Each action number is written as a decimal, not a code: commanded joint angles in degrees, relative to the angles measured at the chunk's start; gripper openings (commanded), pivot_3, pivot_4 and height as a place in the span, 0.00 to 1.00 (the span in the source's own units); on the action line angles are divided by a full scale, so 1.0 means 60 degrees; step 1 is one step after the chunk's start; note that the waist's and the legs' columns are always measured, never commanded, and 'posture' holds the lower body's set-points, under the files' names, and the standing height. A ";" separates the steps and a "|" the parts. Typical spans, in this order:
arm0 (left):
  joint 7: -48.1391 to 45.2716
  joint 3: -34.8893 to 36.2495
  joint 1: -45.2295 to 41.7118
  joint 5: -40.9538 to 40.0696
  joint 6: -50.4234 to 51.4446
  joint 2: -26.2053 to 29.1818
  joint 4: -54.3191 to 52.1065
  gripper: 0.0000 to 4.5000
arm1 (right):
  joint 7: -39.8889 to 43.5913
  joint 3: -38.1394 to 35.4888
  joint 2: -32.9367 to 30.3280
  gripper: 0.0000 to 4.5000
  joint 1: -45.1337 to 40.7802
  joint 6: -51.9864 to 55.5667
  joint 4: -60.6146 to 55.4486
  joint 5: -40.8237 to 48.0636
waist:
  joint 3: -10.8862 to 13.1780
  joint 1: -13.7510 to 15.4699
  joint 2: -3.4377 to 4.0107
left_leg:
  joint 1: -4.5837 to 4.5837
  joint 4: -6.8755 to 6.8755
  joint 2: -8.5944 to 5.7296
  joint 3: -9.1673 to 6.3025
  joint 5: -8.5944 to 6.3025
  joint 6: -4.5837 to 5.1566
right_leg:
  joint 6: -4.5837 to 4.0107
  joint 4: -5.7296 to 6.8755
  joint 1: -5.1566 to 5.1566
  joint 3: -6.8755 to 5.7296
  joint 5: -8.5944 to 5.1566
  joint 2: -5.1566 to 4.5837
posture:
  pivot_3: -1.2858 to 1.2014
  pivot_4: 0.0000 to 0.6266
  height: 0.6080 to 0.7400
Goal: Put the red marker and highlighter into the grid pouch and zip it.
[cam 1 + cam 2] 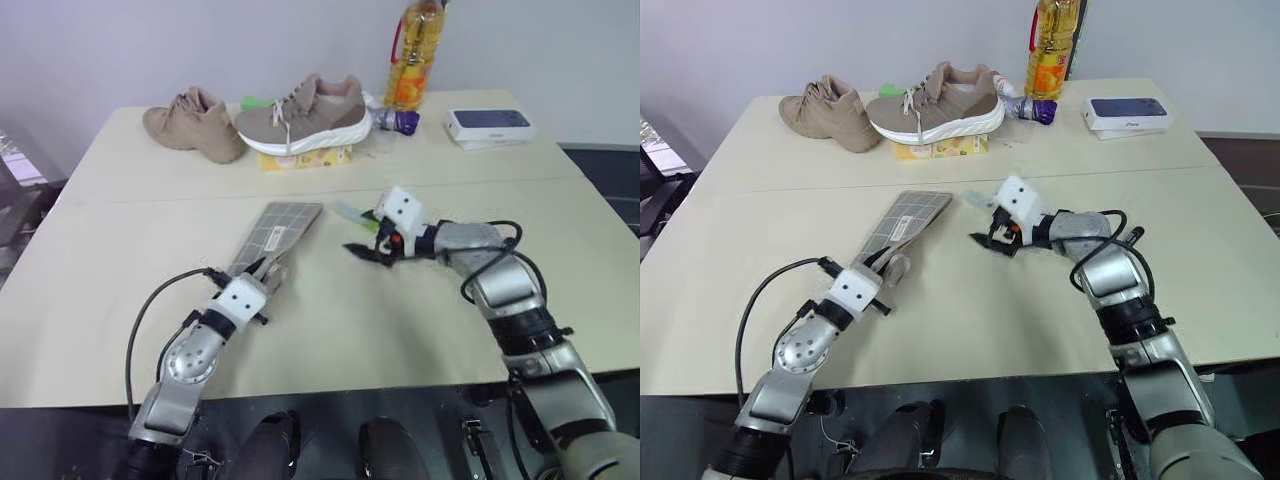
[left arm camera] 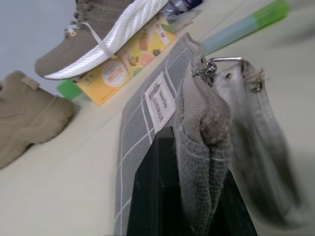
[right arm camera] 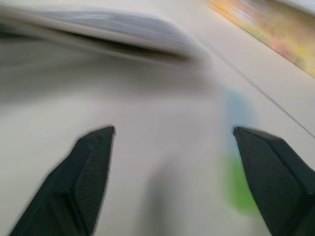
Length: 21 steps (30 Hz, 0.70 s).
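Gripping the near end of the grid pouch (image 1: pixel 275 235) with its fingers pinched together on the fabric, the left gripper (image 1: pixel 262 272) holds that end up off the table (image 1: pixel 120 240). Close beside the pouch, the right gripper (image 1: pixel 368 246) hovers with its fingers spread wide and empty, just by the highlighter (image 1: pixel 354 216) lying on the table between pouch and gripper.

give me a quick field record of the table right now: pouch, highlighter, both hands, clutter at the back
pouch: grey grid pouch tilted, near end pinched and held up off the table
left hand: left hand shut on the pouch's edge by the zipper
right hand: right hand open, nothing held, over the table
highlighter: highlighter lying beyond the pouch, close to the right hand
back of table: shoes, bottle, box
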 commanded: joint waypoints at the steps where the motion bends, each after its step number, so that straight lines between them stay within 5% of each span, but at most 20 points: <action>1: -0.0324 0.0311 0.0101 -0.0434 -0.0275 0.0268 -0.0378 0.00 | -0.0989 -0.0384 0.0439 0.88 -0.0840 -0.0707 0.1850 -0.0323 | 0.0000 0.0004 0.0000 | -0.0001 0.0001 -0.0001 0.0001 0.0000 0.0000 | 0.0000 0.0000 0.0000 0.0000 0.0000 0.0000 | 0.52 0.24 0.99; 7: -0.0285 0.0403 0.0070 -0.0424 -0.0395 0.0355 -0.0317 0.00 | -0.0845 -0.0641 0.0977 0.88 -0.1633 -0.1154 0.4238 -0.0196 | 0.0001 0.0019 0.0002 | -0.0003 0.0002 -0.0003 0.0002 0.0000 0.0000 | 0.0000 -0.0004 0.0003 0.0000 0.0000 -0.0001 | 0.52 0.24 0.99; 10: -0.0201 0.0399 0.0071 -0.0361 -0.0385 0.0320 -0.0335 0.00 | -0.0814 -0.0726 0.1014 0.69 -0.1753 -0.1292 0.4658 -0.0216 | 0.0001 -0.0001 0.0002 | -0.0006 0.0003 -0.0003 0.0004 0.0001 0.0000 | 0.0000 -0.0005 0.0001 0.0001 0.0000 -0.0001 | 0.52 0.24 0.99; 15: -0.0004 0.0382 0.0111 -0.0307 -0.0091 0.0142 -0.0280 0.00 | -0.0574 -0.0752 0.0843 0.19 -0.1477 -0.1639 0.4130 -0.0254 | 0.0002 0.0004 0.0004 | -0.0007 0.0003 -0.0002 0.0004 0.0001 0.0000 | 0.0000 -0.0004 -0.0001 0.0001 0.0000 0.0000 | 0.52 0.24 0.99; 21: 0.0068 0.0493 -0.0492 -0.0790 -0.0331 -0.0278 0.0282 0.00 | 0.0219 -0.0574 -0.0296 0.20 -0.0220 -0.2371 0.1338 -0.0536 | 0.0003 0.0066 0.0006 | -0.0020 0.0008 -0.0005 0.0001 0.0001 0.0000 | 0.0001 -0.0005 -0.0006 -0.0002 0.0001 -0.0001 | 0.52 0.24 0.99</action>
